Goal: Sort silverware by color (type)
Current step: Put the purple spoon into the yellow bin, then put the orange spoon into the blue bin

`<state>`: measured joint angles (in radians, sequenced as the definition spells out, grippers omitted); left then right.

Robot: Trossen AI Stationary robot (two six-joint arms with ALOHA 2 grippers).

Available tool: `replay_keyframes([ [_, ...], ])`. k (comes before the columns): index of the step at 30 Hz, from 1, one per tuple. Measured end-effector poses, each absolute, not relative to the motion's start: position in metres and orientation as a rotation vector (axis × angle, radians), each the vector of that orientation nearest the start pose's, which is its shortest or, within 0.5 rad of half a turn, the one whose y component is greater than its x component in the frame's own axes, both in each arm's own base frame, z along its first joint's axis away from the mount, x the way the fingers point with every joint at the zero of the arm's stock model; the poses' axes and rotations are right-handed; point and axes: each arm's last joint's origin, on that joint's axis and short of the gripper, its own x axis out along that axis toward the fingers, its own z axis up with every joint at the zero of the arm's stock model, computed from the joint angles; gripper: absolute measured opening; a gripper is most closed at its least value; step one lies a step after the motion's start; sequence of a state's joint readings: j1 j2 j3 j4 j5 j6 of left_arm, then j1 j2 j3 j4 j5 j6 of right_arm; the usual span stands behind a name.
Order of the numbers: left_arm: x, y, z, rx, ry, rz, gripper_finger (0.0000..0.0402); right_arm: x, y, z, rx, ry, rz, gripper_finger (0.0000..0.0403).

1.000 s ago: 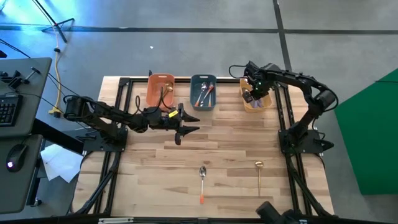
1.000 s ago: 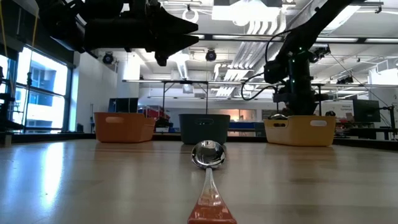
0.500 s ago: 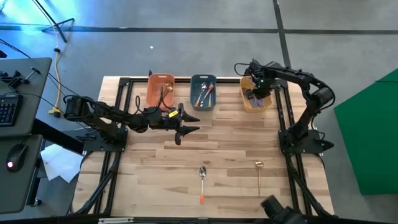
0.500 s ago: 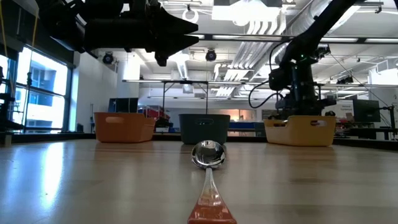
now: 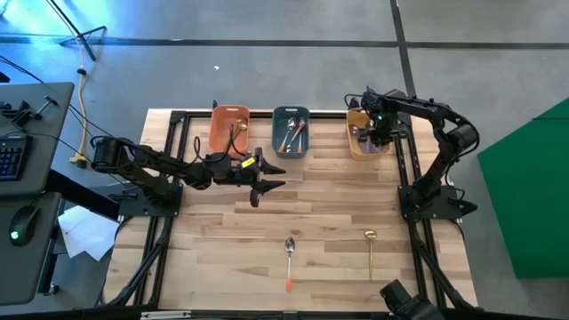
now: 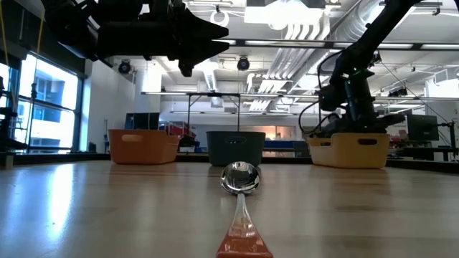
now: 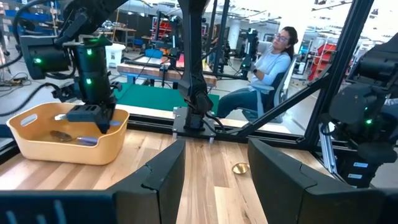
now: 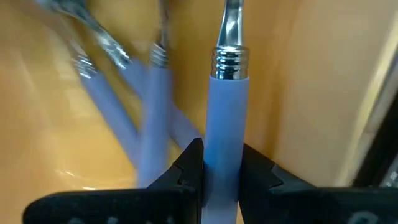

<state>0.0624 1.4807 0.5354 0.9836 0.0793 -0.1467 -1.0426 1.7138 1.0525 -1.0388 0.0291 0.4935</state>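
My right gripper (image 8: 222, 168) is low over the yellow tray (image 5: 363, 142) at the far right and is shut on a lavender-handled spoon (image 8: 227, 93). It also shows in the high view (image 5: 380, 132) and the left wrist view (image 7: 92, 115). Other lavender-handled spoons (image 8: 146, 118) lie on the tray's floor. My left gripper (image 5: 271, 178) hangs open and empty above the table's middle. An orange-handled spoon (image 5: 290, 258) and a gold spoon (image 5: 371, 249) lie flat on the table near its front edge. My right gripper pinches the spoon's lavender handle (image 8: 225, 140) between its two fingers, a short way below the handle's metal collar (image 8: 227, 59). The fingers come from above into the tray. The spoon's metal stem runs on ahead of the fingertips; whether it rests on the tray I cannot tell.
An orange tray (image 5: 229, 129) and a slate-blue tray (image 5: 291, 132) with spoons stand at the far edge, left of the yellow one. Dark frame rails run along the table's left and right sides. A person sits beyond the table (image 7: 270, 59). Bare wood lies between the trays and the loose spoons.
My right gripper has gone toward the table's right edge over the yellow tray and a little lower into it. My left gripper has kept still.
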Motion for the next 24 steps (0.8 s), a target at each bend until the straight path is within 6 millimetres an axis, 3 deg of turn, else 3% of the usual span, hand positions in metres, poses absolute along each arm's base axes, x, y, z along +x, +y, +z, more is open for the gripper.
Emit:
replay_keyframes([
  [10,0.284,0.016,0.206,-0.144,-0.034,-0.019,0.0163,0.140,-0.240,0.167,1.193,1.342,-1.177,0.0055],
  [16,0.284,0.016,0.206,-0.143,-0.034,-0.019,0.0163,0.144,-0.244,0.167,1.156,1.287,-1.170,0.0103],
  [24,0.285,0.016,0.204,-0.141,-0.006,-0.016,0.0163,0.150,-0.243,0.172,1.048,1.346,-1.060,0.0154],
])
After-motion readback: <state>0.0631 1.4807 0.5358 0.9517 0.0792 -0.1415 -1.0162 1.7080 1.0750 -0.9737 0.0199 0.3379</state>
